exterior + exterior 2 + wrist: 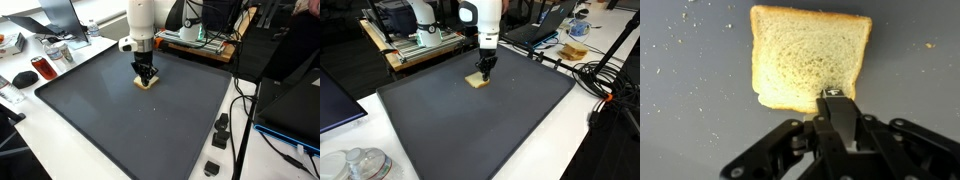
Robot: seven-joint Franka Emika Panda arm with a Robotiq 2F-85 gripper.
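- Exterior view: gripper [146,75] pointing straight down, tips on bread [146,83]; bread flat on dark mat [150,130], toward its far edge.
- Exterior view: same gripper [483,72] down on bread [476,82], near far side of mat [470,130]; jaw state too small to read here.
- Wrist view: gripper [836,95] mostly closed, fingers slightly apart, touching near edge of bread [805,55]; can't tell if bread is pinched. Crumbs [690,15] scattered on mat beside it.
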